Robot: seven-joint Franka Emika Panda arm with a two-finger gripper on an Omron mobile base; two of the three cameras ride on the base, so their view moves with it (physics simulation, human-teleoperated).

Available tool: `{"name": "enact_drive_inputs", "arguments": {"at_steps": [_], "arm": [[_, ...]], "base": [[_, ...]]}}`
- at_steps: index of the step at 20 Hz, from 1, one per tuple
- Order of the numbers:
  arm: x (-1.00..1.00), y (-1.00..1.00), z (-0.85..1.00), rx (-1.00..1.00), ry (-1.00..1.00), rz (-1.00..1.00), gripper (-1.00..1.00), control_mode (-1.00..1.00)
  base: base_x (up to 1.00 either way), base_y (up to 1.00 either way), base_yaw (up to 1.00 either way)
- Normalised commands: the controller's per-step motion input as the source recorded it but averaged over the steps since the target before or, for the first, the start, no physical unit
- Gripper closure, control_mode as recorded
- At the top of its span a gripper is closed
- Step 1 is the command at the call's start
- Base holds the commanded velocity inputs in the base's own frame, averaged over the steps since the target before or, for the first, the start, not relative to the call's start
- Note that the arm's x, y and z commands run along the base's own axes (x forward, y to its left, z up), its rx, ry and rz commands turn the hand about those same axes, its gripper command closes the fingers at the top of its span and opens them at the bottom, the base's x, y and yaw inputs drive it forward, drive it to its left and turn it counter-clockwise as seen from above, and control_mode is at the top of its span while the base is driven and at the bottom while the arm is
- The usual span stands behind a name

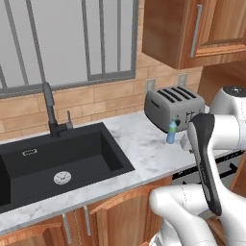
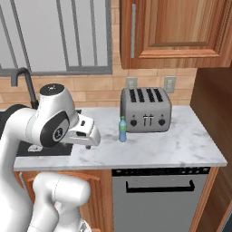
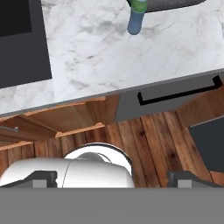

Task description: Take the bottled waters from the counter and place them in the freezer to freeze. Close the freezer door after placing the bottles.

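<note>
A: Left base view: where is the small clear green-capped bottle (image 1: 171, 131)?
B: Upright on the white-grey veined marble counter (image 1: 144, 153), just before the grey four-slot toaster (image 1: 174, 106), right of the black sink basin (image 1: 57, 163).

A: Right base view?
B: The bottle (image 2: 122, 129) stands at the toaster's (image 2: 146, 108) left front corner, above the steel dishwasher (image 2: 158, 195).

A: Hand view?
B: The two-finger gripper (image 3: 111, 178) looks down, jaws spread wide and empty; the bottle (image 3: 137, 15) sits well apart on the counter (image 3: 109, 52).

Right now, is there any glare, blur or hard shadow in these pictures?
Left base view: flat even light, black sink has no glare. Right base view: soft shadow below the toaster. Hand view: sharp, and the green-capped bottle is cut off at the top edge.
</note>
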Motion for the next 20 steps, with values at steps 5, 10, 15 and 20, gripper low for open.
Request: {"name": "enact_drive_inputs", "arguments": {"at_steps": [5,10,15,20], "arm": [[0.0,0.0,0.0,0.0,0.0,0.0,-1.0,1.0],[0.0,0.0,0.0,0.0,0.0,0.0,-1.0,1.0],[0.0,0.0,0.0,0.0,0.0,0.0,-1.0,1.0],[0.0,0.0,0.0,0.0,0.0,0.0,-1.0,1.0]], "base": [[0.35,0.0,0.0],[0.02,0.0,0.0],[0.0,0.0,0.0],[0.0,0.0,0.0]]}}
